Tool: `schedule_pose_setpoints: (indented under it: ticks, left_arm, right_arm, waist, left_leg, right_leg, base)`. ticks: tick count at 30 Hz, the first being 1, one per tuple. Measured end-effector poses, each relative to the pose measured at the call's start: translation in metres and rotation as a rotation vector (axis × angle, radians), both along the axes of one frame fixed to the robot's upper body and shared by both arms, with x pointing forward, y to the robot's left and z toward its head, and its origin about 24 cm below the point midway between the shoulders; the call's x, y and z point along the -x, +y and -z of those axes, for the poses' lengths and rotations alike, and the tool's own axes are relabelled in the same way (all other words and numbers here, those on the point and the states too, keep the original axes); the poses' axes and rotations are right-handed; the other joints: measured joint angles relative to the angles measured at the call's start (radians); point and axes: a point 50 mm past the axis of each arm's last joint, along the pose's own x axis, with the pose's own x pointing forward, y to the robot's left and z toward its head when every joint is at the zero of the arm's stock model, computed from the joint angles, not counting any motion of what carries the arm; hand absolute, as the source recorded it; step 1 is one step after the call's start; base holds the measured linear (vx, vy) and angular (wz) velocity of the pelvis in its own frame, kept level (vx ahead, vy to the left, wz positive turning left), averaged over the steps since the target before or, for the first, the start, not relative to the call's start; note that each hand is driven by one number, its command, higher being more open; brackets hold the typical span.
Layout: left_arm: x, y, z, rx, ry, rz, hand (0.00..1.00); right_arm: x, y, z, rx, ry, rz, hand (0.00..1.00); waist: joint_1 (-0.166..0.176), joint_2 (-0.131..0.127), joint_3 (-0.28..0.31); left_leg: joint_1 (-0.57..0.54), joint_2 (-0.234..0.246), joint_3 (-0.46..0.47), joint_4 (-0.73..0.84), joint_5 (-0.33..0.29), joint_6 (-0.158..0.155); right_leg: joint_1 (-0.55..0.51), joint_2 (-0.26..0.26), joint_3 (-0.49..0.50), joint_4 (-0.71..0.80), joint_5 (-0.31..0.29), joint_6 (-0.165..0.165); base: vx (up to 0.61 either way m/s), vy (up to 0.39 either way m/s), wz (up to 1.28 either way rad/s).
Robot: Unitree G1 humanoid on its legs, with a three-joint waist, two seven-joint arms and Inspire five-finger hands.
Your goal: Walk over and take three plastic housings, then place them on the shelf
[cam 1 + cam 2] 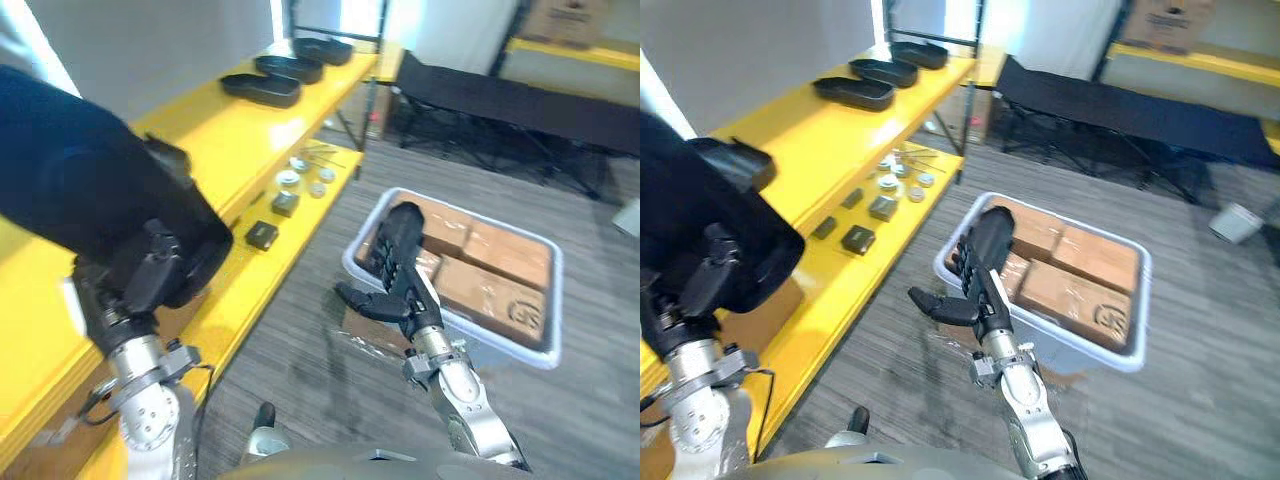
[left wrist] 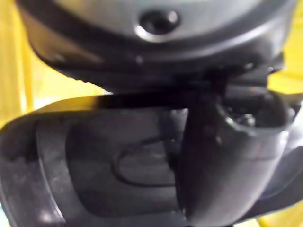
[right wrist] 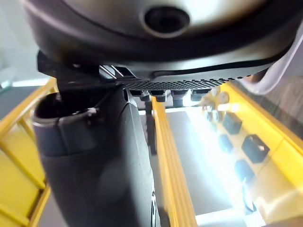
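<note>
1. Left eye view: your left robot hand [image 1: 150,272] is clamped on one bulky black housing [image 1: 70,170], held over the near end of the yellow shelf [image 1: 240,140]. Three more shelf housings [image 1: 289,68] lie in a row at its far end. My worry is that the held piece hides the shelf edge from you, so it could catch there or land half off.
2. Right eye view: your right robot hand [image 1: 985,248] hangs over the grey bin [image 1: 1090,352], fingers straight and apart, holding nothing. I count at least three brown blocks [image 1: 1095,258] in the bin. A turn could swing that hand into the rim.
3. Left wrist view: the thumb [image 2: 222,165] presses across the housing. That grip looks narrow, so the housing may slip.
4. Right wrist view: the right hand is empty, and at least four small dark boxes [image 3: 255,147] sit on the lower shelf.
</note>
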Motion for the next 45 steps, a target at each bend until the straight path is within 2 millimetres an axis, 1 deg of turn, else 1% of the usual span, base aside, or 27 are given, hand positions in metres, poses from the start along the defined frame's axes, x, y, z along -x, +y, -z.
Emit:
schedule_pose_setpoints:
  ticks: [1, 3, 5, 8, 11, 16, 19, 20, 21, 22, 24, 25, 28, 30, 32, 33, 34, 35, 36, 37, 38, 39, 41, 42, 43, 44, 45]
  left_arm:
    - [0.003, 0.002, 0.000, 0.004, -0.001, -0.007, 0.00]
    - [0.018, 0.011, 0.001, 0.026, -0.003, -0.059, 0.00]
    - [0.023, 0.012, 0.000, 0.026, -0.005, -0.055, 0.00]
    - [0.024, 0.009, 0.001, 0.012, -0.007, 0.000, 0.00]
    - [0.020, 0.003, 0.001, 0.009, -0.008, 0.061, 0.00]
    - [0.012, -0.010, 0.002, 0.016, -0.018, 0.166, 0.00]
    - [0.007, -0.018, 0.001, -0.001, -0.024, 0.270, 0.00]
    - [0.002, -0.024, -0.001, -0.016, -0.038, 0.340, 0.00]
    - [-0.003, -0.030, -0.004, -0.031, -0.053, 0.403, 0.00]
    - [-0.007, -0.035, -0.005, -0.041, -0.065, 0.457, 0.00]
    - [-0.010, -0.041, -0.006, -0.056, -0.072, 0.510, 0.00]
    - [-0.011, -0.043, -0.006, -0.080, -0.062, 0.542, 0.00]
    - [-0.012, -0.047, -0.007, -0.105, -0.049, 0.595, 0.00]
    - [-0.013, -0.049, -0.007, -0.115, -0.042, 0.626, 0.00]
    - [-0.016, -0.052, -0.007, -0.120, -0.031, 0.663, 0.00]
    - [-0.018, -0.054, -0.007, -0.125, -0.027, 0.688, 0.00]
    - [-0.020, -0.055, -0.008, -0.130, -0.026, 0.705, 0.00]
    - [-0.026, -0.059, -0.010, -0.152, -0.036, 0.751, 0.00]
    - [-0.031, -0.063, -0.013, -0.172, -0.049, 0.797, 0.00]
    - [-0.034, -0.067, -0.015, -0.184, -0.062, 0.836, 0.00]
    - [-0.035, -0.069, -0.016, -0.183, -0.068, 0.849, 0.00]
    - [-0.037, -0.072, -0.016, -0.179, -0.071, 0.866, 0.00]
    - [-0.041, -0.079, -0.014, -0.174, -0.071, 0.902, 0.00]
    - [-0.043, -0.082, -0.013, -0.170, -0.070, 0.909, 0.00]
    - [-0.043, -0.082, -0.012, -0.167, -0.065, 0.901, 0.00]
    - [-0.042, -0.080, -0.009, -0.154, -0.049, 0.878, 0.00]
    - [-0.043, -0.080, -0.004, -0.137, -0.032, 0.864, 0.00]
  right_arm:
    - [-0.002, 0.001, 0.001, 0.005, 0.005, 0.000, 1.00]
    - [-0.010, 0.006, 0.005, 0.051, 0.016, -0.011, 1.00]
    - [-0.014, 0.010, 0.004, 0.050, 0.017, -0.014, 1.00]
    - [-0.015, 0.013, 0.004, 0.010, 0.025, -0.006, 1.00]
    - [-0.015, 0.015, 0.004, -0.053, 0.050, -0.009, 1.00]
    - [-0.007, 0.025, 0.014, -0.036, 0.119, -0.085, 1.00]
    - [0.000, 0.030, 0.020, -0.034, 0.158, -0.122, 1.00]
    - [0.001, 0.030, 0.020, -0.023, 0.160, -0.121, 1.00]
    - [0.001, 0.030, 0.021, -0.021, 0.162, -0.119, 1.00]
    - [0.001, 0.029, 0.021, -0.018, 0.161, -0.119, 1.00]
    - [0.000, 0.029, 0.020, 0.005, 0.153, -0.126, 1.00]
    - [0.000, 0.029, 0.020, 0.016, 0.147, -0.136, 1.00]
    - [0.000, 0.026, 0.020, 0.025, 0.147, -0.155, 1.00]
    - [0.002, 0.023, 0.022, 0.033, 0.154, -0.161, 1.00]
    - [0.005, 0.018, 0.025, 0.034, 0.169, -0.142, 1.00]
    - [0.006, 0.017, 0.025, 0.033, 0.172, -0.133, 1.00]
    - [0.008, 0.016, 0.025, 0.030, 0.173, -0.127, 1.00]
    - [0.012, 0.014, 0.025, 0.025, 0.176, -0.110, 1.00]
    - [0.015, 0.011, 0.025, 0.021, 0.178, -0.090, 1.00]
    - [0.018, 0.009, 0.025, 0.015, 0.184, -0.079, 1.00]
    - [0.018, 0.009, 0.025, 0.016, 0.185, -0.078, 1.00]
    - [0.017, 0.007, 0.025, 0.016, 0.180, -0.077, 1.00]
    - [0.011, 0.001, 0.020, 0.023, 0.149, -0.060, 1.00]
    - [0.002, -0.001, 0.013, 0.039, 0.107, -0.063, 1.00]
    - [-0.003, -0.002, 0.009, 0.049, 0.084, -0.069, 1.00]
    - [-0.012, -0.003, -0.001, 0.068, 0.028, -0.080, 1.00]
    - [-0.018, -0.004, -0.008, 0.080, -0.018, -0.077, 1.00]
  waist:
    - [0.012, -0.001, 0.000]
    - [0.045, -0.002, 0.000]
    - [0.066, -0.002, 0.000]
    - [0.069, -0.003, -0.001]
    - [0.051, -0.001, 0.001]
    - [0.025, 0.013, 0.009]
    - [0.022, 0.017, 0.012]
    - [0.021, 0.018, 0.020]
    - [0.022, 0.025, 0.031]
    - [0.012, 0.036, 0.038]
    - [0.006, 0.047, 0.046]
    - [-0.004, 0.050, 0.048]
    - [-0.025, 0.050, 0.050]
    - [-0.035, 0.050, 0.052]
    - [-0.047, 0.049, 0.056]
    - [-0.066, 0.051, 0.062]
    - [-0.078, 0.051, 0.062]
    - [-0.101, 0.048, 0.064]
    - [-0.114, 0.045, 0.070]
    - [-0.113, 0.039, 0.075]
    - [-0.110, 0.037, 0.081]
    - [-0.111, 0.034, 0.089]
    - [-0.117, 0.039, 0.120]
    - [-0.113, 0.043, 0.165]
    - [-0.109, 0.041, 0.183]
    - [-0.098, 0.041, 0.208]
    - [-0.096, 0.059, 0.228]
  left_leg:
    - [-0.003, -0.004, -0.012, 0.000, 0.001, 0.001]
    - [-0.004, -0.013, -0.049, 0.000, 0.004, -0.004]
    - [-0.012, -0.013, -0.069, 0.000, 0.007, -0.009]
    - [-0.012, -0.013, -0.078, 0.000, 0.008, -0.010]
    - [-0.011, -0.013, -0.078, 0.000, 0.009, -0.009]
    - [-0.010, -0.007, -0.078, 0.000, 0.015, 0.004]
    - [-0.034, -0.014, -0.070, 0.000, 0.028, 0.040]
    - [-0.043, -0.017, -0.070, 0.000, 0.038, 0.050]
    - [-0.050, -0.026, -0.067, 0.000, 0.054, 0.051]
    - [-0.058, -0.034, -0.058, 0.000, 0.064, 0.060]
    - [-0.055, -0.038, -0.031, 0.000, 0.071, 0.061]
    - [-0.044, -0.038, 0.000, -0.001, 0.071, 0.061]
    - [-0.027, -0.032, 0.053, -0.001, 0.070, 0.062]
    - [-0.028, -0.027, 0.065, -0.001, 0.070, 0.062]
    - [-0.033, -0.028, 0.063, -0.001, 0.068, 0.063]
    - [-0.041, -0.034, 0.045, -0.001, 0.066, 0.067]
    - [-0.051, -0.040, 0.027, -0.001, 0.067, 0.068]
    - [-0.074, -0.061, -0.018, 0.000, 0.076, 0.078]
    - [-0.090, -0.083, -0.063, 0.000, 0.085, 0.089]
    - [-0.099, -0.099, -0.095, 0.000, 0.093, 0.090]
    - [-0.103, -0.105, -0.108, 0.001, 0.106, 0.079]
    - [-0.119, -0.119, -0.127, 0.002, 0.124, 0.079]
    - [-0.162, -0.140, -0.125, 0.039, 0.142, 0.093]
    - [-0.176, -0.144, -0.107, 0.062, 0.145, 0.101]
    - [-0.179, -0.144, -0.100, 0.063, 0.146, 0.107]
    - [-0.196, -0.146, -0.098, 0.062, 0.136, 0.123]
    - [-0.207, -0.140, -0.097, 0.058, 0.121, 0.133]
  right_leg:
    - [0.007, 0.000, -0.013, 0.001, -0.004, 0.002]
    - [0.031, -0.001, -0.053, 0.008, -0.020, 0.000]
    - [0.033, 0.000, -0.071, 0.027, -0.037, 0.005]
    - [0.036, 0.000, -0.079, 0.035, -0.046, 0.001]
    - [0.037, 0.000, -0.078, 0.038, -0.050, -0.002]
    - [0.034, 0.000, -0.079, 0.070, -0.076, 0.000]
    - [0.031, 0.000, -0.104, 0.076, -0.088, 0.004]
    - [0.029, -0.001, -0.109, 0.084, -0.094, 0.003]
    - [0.029, -0.002, -0.107, 0.090, -0.100, 0.001]
    - [0.027, -0.004, -0.102, 0.097, -0.104, -0.002]
    - [0.026, -0.012, -0.097, 0.103, -0.104, -0.003]
    - [0.025, -0.016, -0.075, 0.103, -0.104, -0.003]
    - [0.019, -0.019, -0.037, 0.103, -0.104, -0.003]
    - [0.007, -0.016, -0.020, 0.105, -0.104, -0.003]
    - [-0.010, -0.014, 0.012, 0.130, -0.131, -0.008]
    - [-0.036, -0.005, 0.084, 0.177, -0.180, -0.020]
    - [-0.053, 0.005, 0.129, 0.203, -0.212, -0.031]
    - [-0.081, 0.031, 0.216, 0.254, -0.269, -0.058]
    - [-0.097, 0.056, 0.281, 0.294, -0.315, -0.098]
    - [-0.105, 0.061, 0.306, 0.326, -0.343, -0.124]
    - [-0.106, 0.061, 0.308, 0.339, -0.347, -0.128]
    - [-0.108, 0.062, 0.307, 0.357, -0.349, -0.121]
    - [-0.116, 0.072, 0.305, 0.387, -0.350, -0.121]
    - [-0.118, 0.079, 0.306, 0.411, -0.360, -0.129]
    - [-0.121, 0.079, 0.307, 0.419, -0.373, -0.131]
    - [-0.129, 0.083, 0.306, 0.415, -0.403, -0.113]
    - [-0.136, 0.092, 0.297, 0.418, -0.402, -0.105]
  base:
    - [0.06, -0.055, 0.70]
    - [0.06, -0.054, 0.48]
    - [0.03, -0.045, 0.31]
    - [0.00, -0.035, 0.13]
    - [-0.01, -0.004, 0.00]
    - [-0.03, -0.015, 0.05]
    - [-0.03, -0.005, 0.28]
    - [-0.04, 0.015, 0.44]
    - [-0.06, 0.045, 0.53]
    - [-0.05, 0.042, 0.38]
    - [-0.04, 0.059, 0.05]
    - [-0.04, 0.065, -0.20]
    - [-0.04, 0.030, -0.27]
    - [-0.07, 0.017, -0.18]
    - [-0.06, 0.002, 0.07]
    - [-0.08, -0.030, 0.37]
    - [-0.12, -0.070, 0.92]
    - [-0.10, -0.118, 1.29]
    - [-0.05, -0.133, 1.48]
    - [0.00, -0.104, 1.06]
    - [0.02, -0.067, 0.90]
    - [0.02, -0.034, 1.03]
    - [-0.03, -0.008, 1.08]
    - [-0.09, 0.010, 0.60]
    - [-0.16, -0.003, 0.47]
    - [-0.14, -0.017, 0.27]
    - [-0.17, -0.010, 0.35]
